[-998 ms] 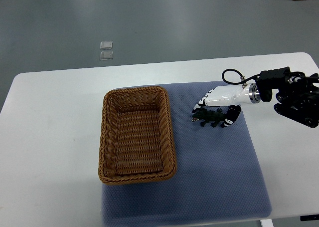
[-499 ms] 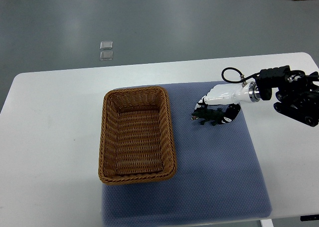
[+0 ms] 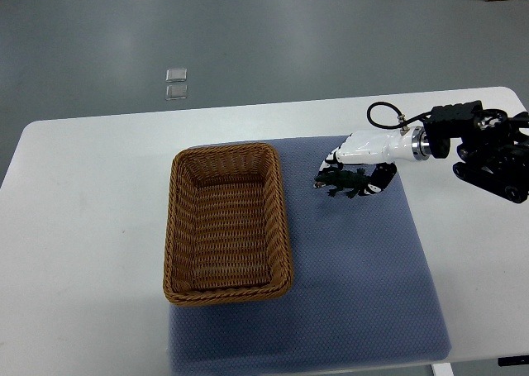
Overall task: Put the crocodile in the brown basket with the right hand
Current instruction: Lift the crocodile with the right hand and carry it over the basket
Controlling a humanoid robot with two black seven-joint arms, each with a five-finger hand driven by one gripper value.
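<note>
A small dark green toy crocodile hangs just above the blue mat, gripped by my right hand, whose white fingers curl over it from above and the right. The right arm comes in from the right edge as a black forearm. The brown wicker basket stands to the left of the hand, holding nothing, its near rim about a hand's width from the crocodile's snout. The left arm does not show.
A blue textured mat covers the table's middle and right, under nearly the whole basket. The white table runs to the picture's lower edge. Two small clear squares lie on the grey floor beyond the table.
The right hand has closed on the crocodile and lifted it up and slightly back from the mat. The basket has stayed put.
</note>
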